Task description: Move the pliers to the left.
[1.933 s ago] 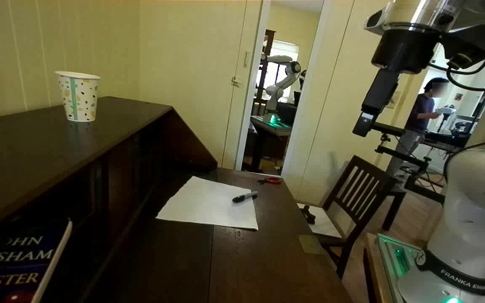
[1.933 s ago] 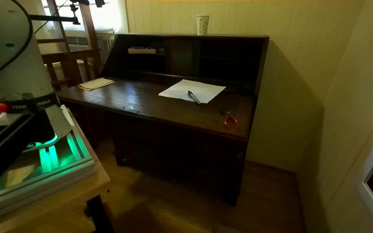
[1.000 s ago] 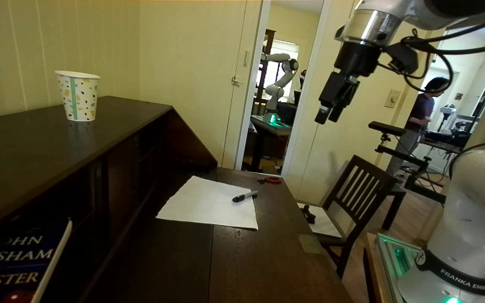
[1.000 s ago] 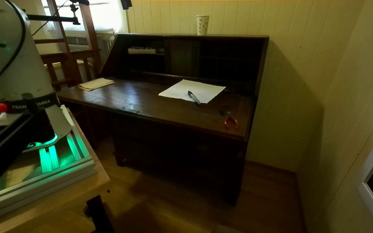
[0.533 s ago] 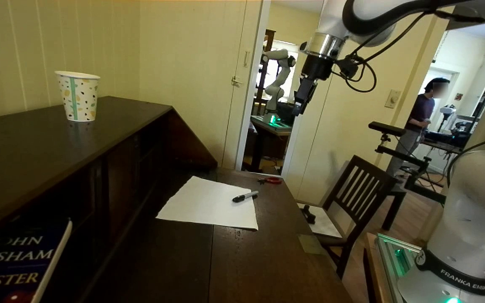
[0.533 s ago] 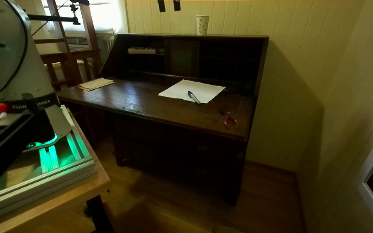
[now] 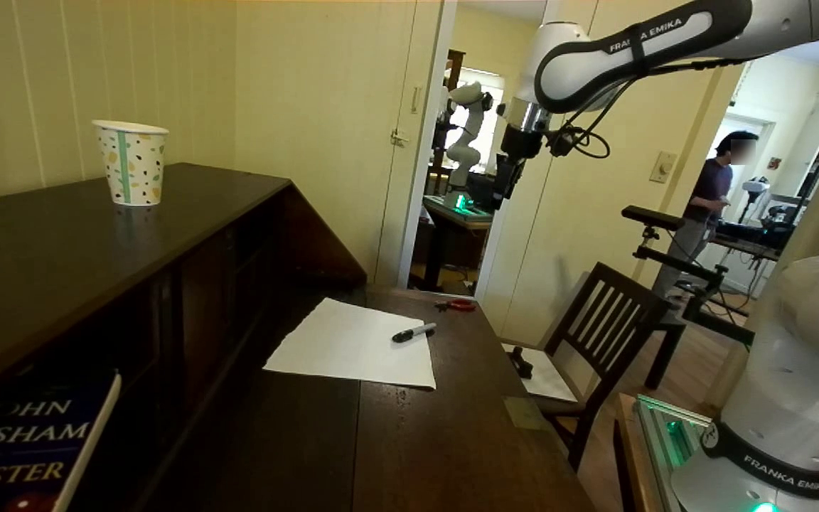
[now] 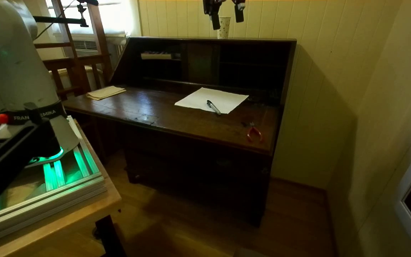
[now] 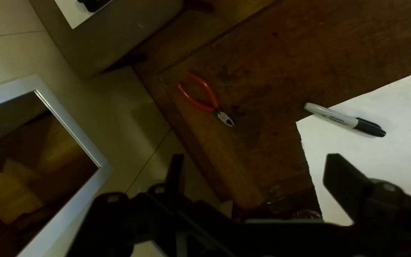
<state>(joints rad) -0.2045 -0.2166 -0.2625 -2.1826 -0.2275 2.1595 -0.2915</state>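
The pliers, with red handles and a small metal head, lie on the desk near its end edge. They show in both exterior views (image 7: 459, 305) (image 8: 252, 129) and in the wrist view (image 9: 215, 107), handles spread apart. My gripper (image 7: 502, 200) hangs high above the desk, pointing down. In an exterior view my gripper (image 8: 228, 22) shows at the top with two fingers apart, partly in front of the cup. In the wrist view the fingers of my gripper (image 9: 255, 160) are wide apart with nothing between them. The pliers lie beyond the fingertips, well below.
A white paper sheet (image 7: 352, 348) lies on the desk (image 7: 452, 441) with a marker (image 9: 344, 119) across its edge. A patterned cup (image 7: 132, 167) stands on the desk's upper shelf. Folded paper (image 8: 105, 92) lies at the desk's far end. A chair (image 7: 601, 327) stands beside the desk.
The arm has swung out over the desk, and my gripper moved left, then slightly down, in an exterior view. It came into sight at the top of another view, moving right. The pliers stayed put.
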